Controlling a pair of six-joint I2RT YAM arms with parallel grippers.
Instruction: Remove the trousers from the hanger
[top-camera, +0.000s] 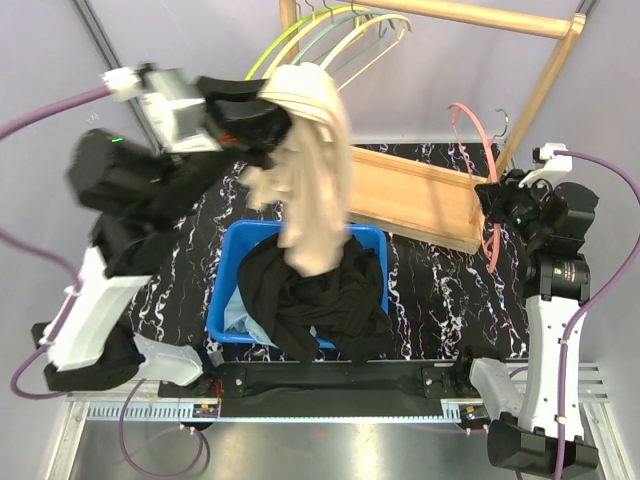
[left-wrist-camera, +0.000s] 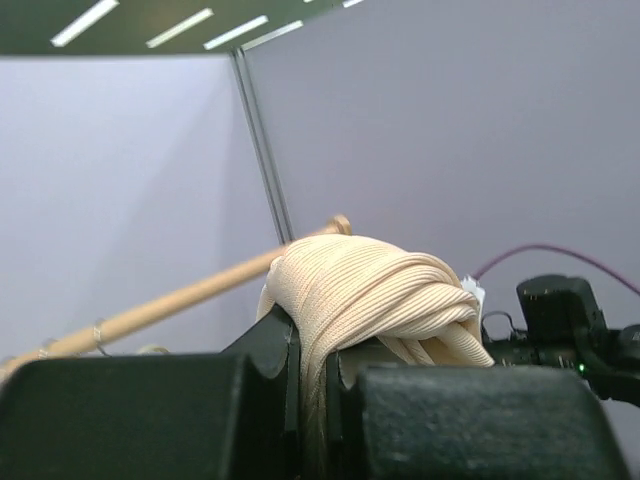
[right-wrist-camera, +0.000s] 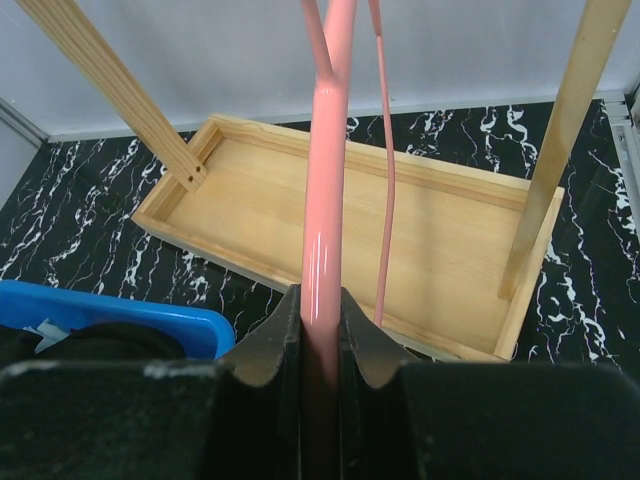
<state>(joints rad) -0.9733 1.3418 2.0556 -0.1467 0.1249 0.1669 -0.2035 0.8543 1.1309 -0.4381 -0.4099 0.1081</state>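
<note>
Black marbled bench (top-camera: 430, 290) lies below. Left jaws are closed on the soft beige ribbed trousers (top-camera: 312, 170), bunched between them and hanging down over the blue plastic bin (top-camera: 228, 270) (likely light, limp; a thick fold holds best). Right jaws clamp the thin pink hanger (right-wrist-camera: 322, 250).

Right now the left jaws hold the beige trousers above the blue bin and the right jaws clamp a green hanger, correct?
Not quite: the hanger in the right jaws is pink, not green, as the right wrist view shows. The left jaws do hold the beige trousers above the blue bin.
</note>
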